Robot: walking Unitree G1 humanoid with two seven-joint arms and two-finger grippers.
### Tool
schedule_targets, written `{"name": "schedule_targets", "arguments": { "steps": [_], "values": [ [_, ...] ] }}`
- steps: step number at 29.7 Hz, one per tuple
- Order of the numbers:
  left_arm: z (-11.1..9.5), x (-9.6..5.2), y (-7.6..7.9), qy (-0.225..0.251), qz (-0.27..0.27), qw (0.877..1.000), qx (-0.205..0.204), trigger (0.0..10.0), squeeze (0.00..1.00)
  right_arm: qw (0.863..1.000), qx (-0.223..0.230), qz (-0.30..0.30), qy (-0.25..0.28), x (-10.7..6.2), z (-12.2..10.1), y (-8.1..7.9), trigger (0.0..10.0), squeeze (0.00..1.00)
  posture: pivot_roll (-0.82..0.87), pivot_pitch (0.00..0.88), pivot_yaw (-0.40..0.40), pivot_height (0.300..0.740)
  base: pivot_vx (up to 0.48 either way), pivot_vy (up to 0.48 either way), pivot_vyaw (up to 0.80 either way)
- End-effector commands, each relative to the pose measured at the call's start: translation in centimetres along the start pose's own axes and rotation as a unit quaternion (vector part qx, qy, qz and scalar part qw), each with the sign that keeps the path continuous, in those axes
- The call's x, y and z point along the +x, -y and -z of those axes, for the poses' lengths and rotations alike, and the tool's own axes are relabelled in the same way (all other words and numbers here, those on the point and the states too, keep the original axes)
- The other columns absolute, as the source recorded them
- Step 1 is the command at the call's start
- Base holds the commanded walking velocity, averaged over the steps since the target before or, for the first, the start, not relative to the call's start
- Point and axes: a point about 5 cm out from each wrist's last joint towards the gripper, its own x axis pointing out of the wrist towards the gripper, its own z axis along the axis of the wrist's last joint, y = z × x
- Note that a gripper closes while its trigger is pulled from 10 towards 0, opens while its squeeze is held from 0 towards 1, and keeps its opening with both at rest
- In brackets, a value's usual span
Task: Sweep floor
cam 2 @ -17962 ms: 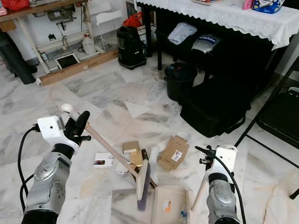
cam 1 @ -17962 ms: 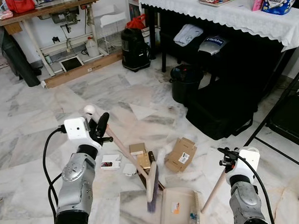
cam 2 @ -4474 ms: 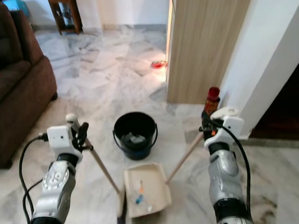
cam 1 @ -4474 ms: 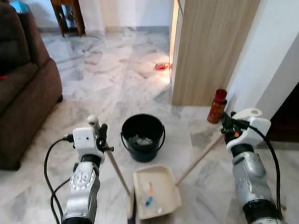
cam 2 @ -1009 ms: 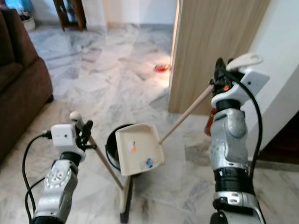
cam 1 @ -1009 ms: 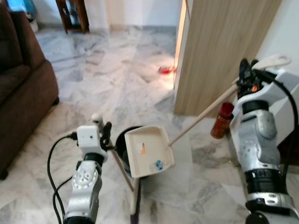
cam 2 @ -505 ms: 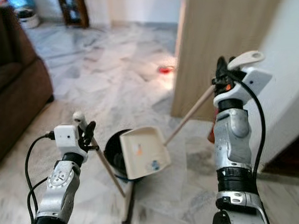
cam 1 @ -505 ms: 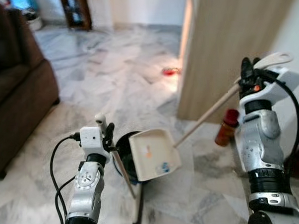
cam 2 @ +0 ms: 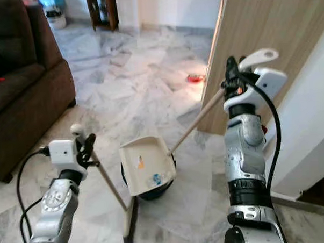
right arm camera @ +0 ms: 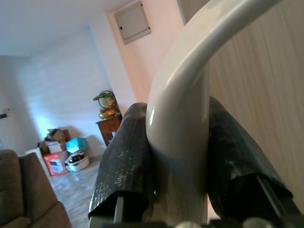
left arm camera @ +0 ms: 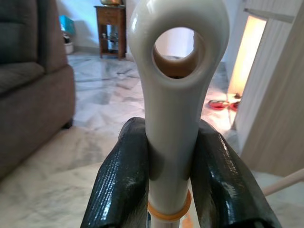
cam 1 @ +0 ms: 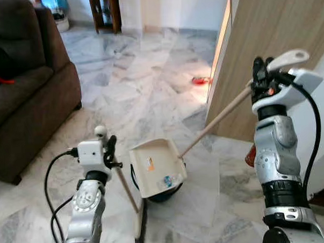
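Dustpan [cam 1: 156, 168], cream, scraps inside, tilted above black bucket [cam 1: 165, 192]; long handle clamped by right hand [cam 1: 261, 77], raised near wood panel [cam 1: 277, 46]. Broom [cam 1: 134, 209], cream stick, clamped at tip by left hand [cam 1: 107, 147], head down on marble floor [cam 1: 139, 101]. Brown sofa [cam 1: 26, 84] at left edge. Open floor ahead toward far wall.
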Motion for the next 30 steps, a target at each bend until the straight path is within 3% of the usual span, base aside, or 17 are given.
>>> {"name": "schedule_targets", "arguments": {
  "steps": [1, 7, 10, 16, 24, 30],
  "values": [
    [-1.9, -0.5, -1.1, 0.031, -0.005, 0.999, 0.038, 10.0, 0.0, 0.999, 0.012, 0.0, 0.031, 0.3, -1.3, 0.0, 10.0, 0.0, 0.06, 0.0, 0.007, 0.74, 0.0, 0.0, 0.0],
    [-3.4, -2.3, -2.6, 0.047, -0.023, 0.994, 0.094, 10.0, 0.0, 0.999, 0.014, 0.002, 0.03, 0.2, -1.2, 0.1, 10.0, 0.0, 0.07, 0.0, 0.008, 0.74, 0.0, 0.0, 0.0],
    [-3.6, -2.4, -2.7, 0.05, -0.029, 0.993, 0.101, 10.0, 0.0, 0.999, 0.015, 0.002, 0.03, 0.2, -1.2, 0.1, 10.0, 0.0, 0.07, 0.0, 0.007, 0.74, 0.0, 0.0, 0.0],
    [-4.2, -2.3, -4.9, 0.051, -0.067, 0.988, 0.125, 10.0, 0.0, 0.999, 0.013, 0.0, 0.031, 0.3, -1.3, 0.2, 10.0, 0.0, 0.06, 0.0, 0.002, 0.74, 0.0, 0.0, 0.0],
    [-4.4, -4.1, -6.8, 0.033, -0.097, 0.982, 0.157, 10.0, 0.0, 0.999, 0.011, 0.004, 0.031, 0.3, -1.4, 0.4, 10.0, 0.0, 0.07, 0.0, -0.001, 0.74, 0.0, 0.0, 0.0],
    [-4.3, -4.0, -6.5, 0.035, -0.1, 0.983, 0.153, 10.0, 0.0, 1.0, 0.012, 0.001, 0.027, 0.3, -1.2, 0.2, 10.0, 0.0, 0.07, 0.0, -0.005, 0.74, 0.0, 0.0, 0.0]
  ]
}}
